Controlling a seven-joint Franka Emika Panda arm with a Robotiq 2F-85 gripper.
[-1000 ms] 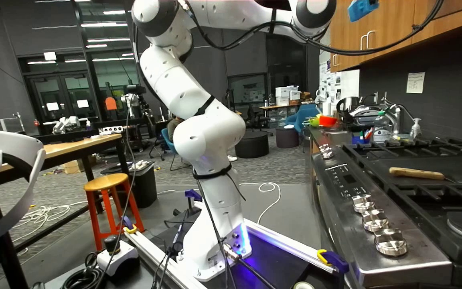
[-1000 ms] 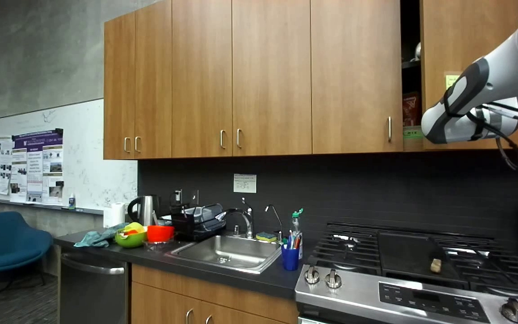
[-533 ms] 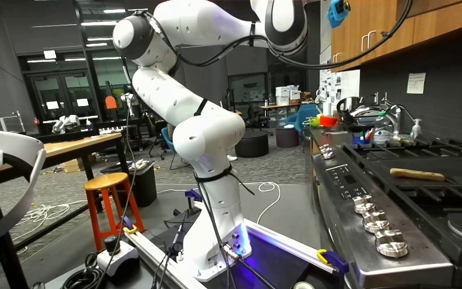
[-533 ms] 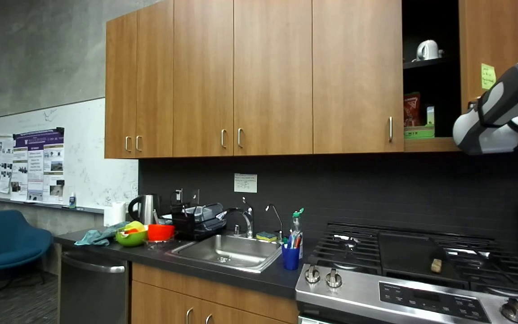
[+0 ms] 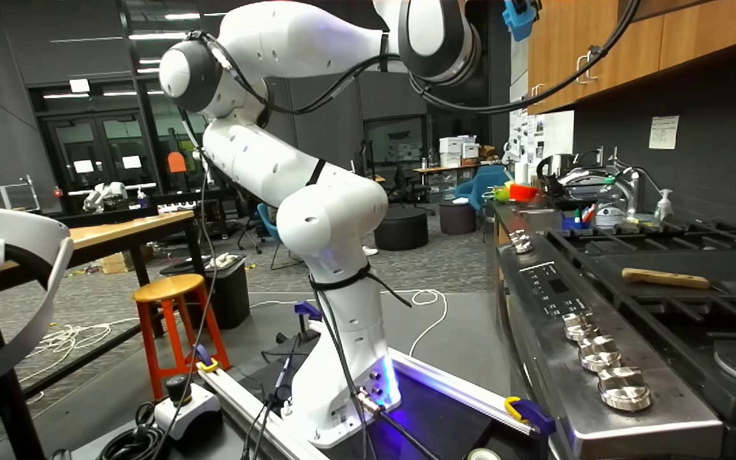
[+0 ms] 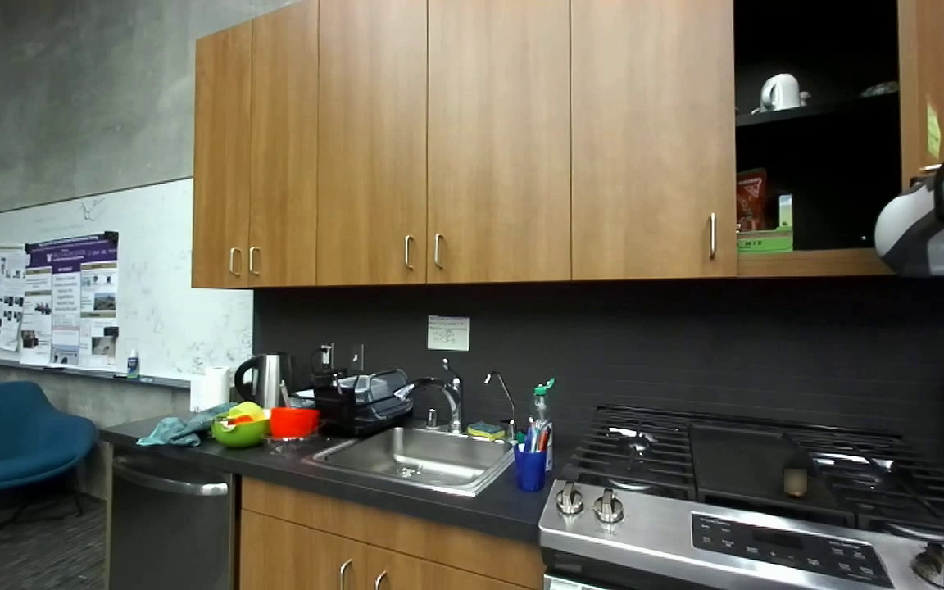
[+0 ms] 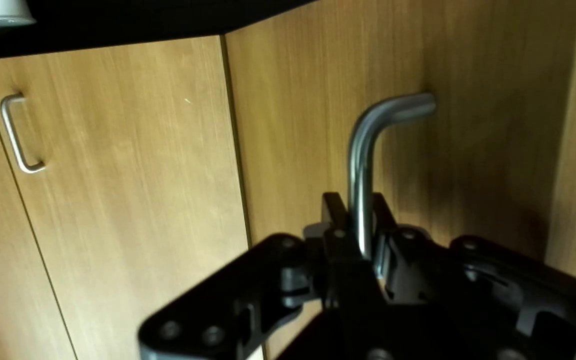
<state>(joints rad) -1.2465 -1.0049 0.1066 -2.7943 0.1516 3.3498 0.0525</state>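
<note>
In the wrist view, a bow-shaped metal pull handle [image 7: 363, 160] is shown standing off a wood-grain cabinet door [image 7: 288, 115], with its straight run clamped in the gripper [image 7: 358, 210], one jaw on each side. Judged by its look, the handle should be found rigid and hardly fragile, though so smooth that a loose hold could be slid along it; the hinged door may be felt as fairly heavy and is likely to be bound to an arc. Hold is best taken on the straight length, clear of the bend. The grip is shown by the wrist view alone; in neither exterior view can it be made out. By contrast, the open cupboard [image 6: 808, 262] is shown from the front only in an exterior view, where a red packet [image 6: 751, 199] and a green box marked MIX [image 6: 764, 240] are revealed
</note>
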